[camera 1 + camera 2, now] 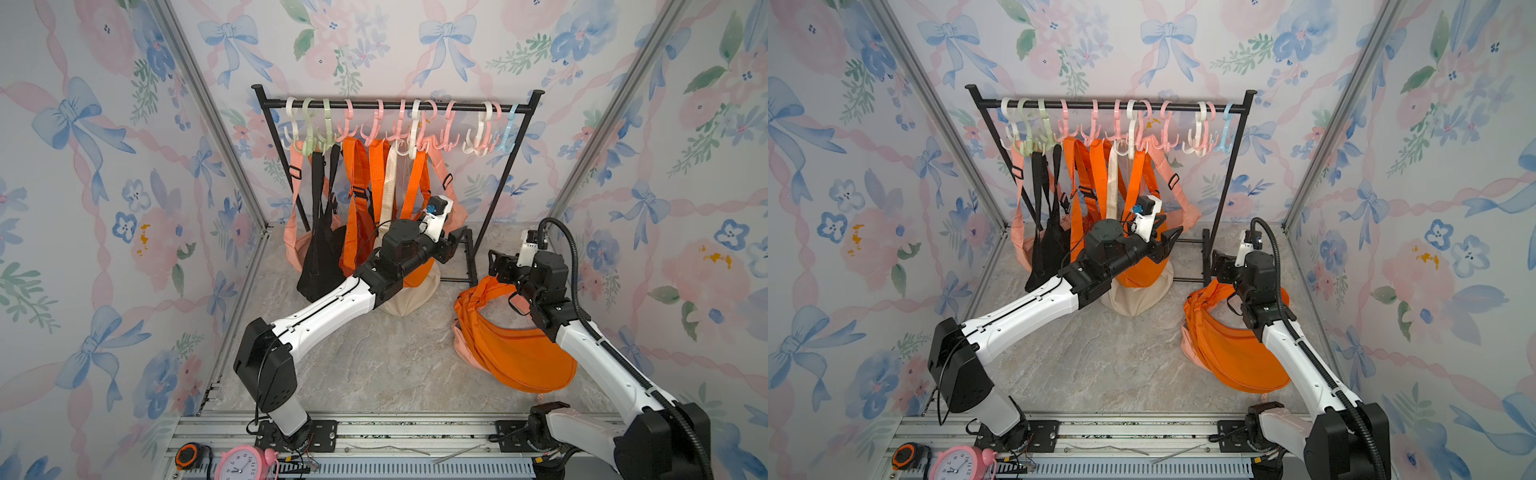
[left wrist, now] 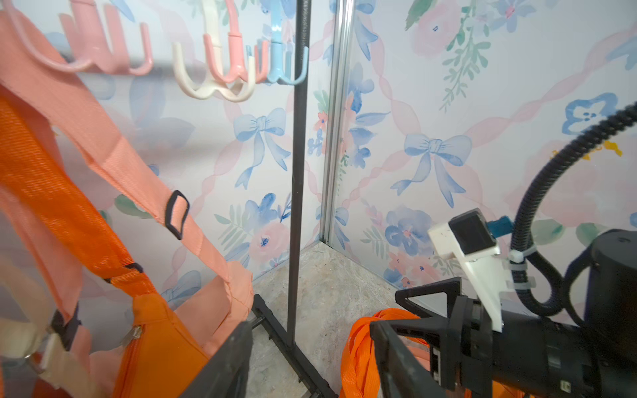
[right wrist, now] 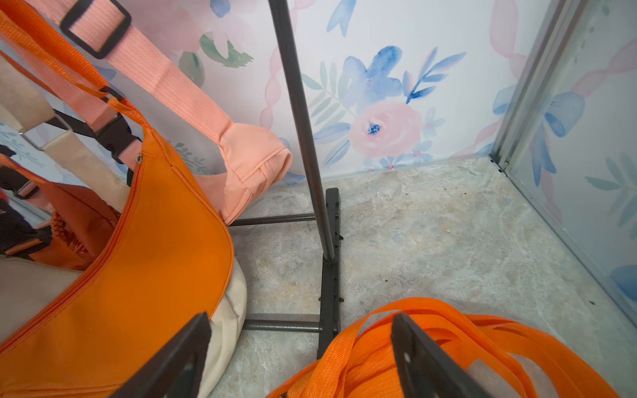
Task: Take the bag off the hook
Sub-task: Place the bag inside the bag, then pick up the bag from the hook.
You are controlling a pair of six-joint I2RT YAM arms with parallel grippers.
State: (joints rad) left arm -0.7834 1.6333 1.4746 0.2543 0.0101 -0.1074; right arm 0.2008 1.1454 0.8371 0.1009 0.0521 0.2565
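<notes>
Jaws of the left gripper [image 1: 1170, 242] stand apart with nothing seen between them, at the upper right end of the hanging orange bag [image 3: 155, 258]. Whether a finger touches the fabric cannot be told. This bag hangs by its orange strap [image 1: 414, 183] from a cream hook [image 1: 415, 120] near the middle of the black rail [image 1: 465, 107], with its body low, close above the tabletop [image 1: 374, 365]. Its zip is closed, so any contents are hidden.

A cream bag [image 1: 415, 305] hangs against it, just behind and below, and reaches down to the tabletop. A peach bag [image 3: 251, 162] hangs behind, toward the rack's right post [image 3: 303, 138]. Farther left along the rail hang more orange straps, a black bag [image 1: 320, 266] and a second peach one.

Right of the rack's foot, a loose orange bag [image 1: 519, 357] lies on the tabletop, partly over another peach bag [image 1: 461, 345]. The right gripper [image 3: 300, 320] hovers over its heaped straps, jaws spread wide and pinching nothing, with one strap looping past a finger. The hanging bag lies just beside this gripper, on its left.
</notes>
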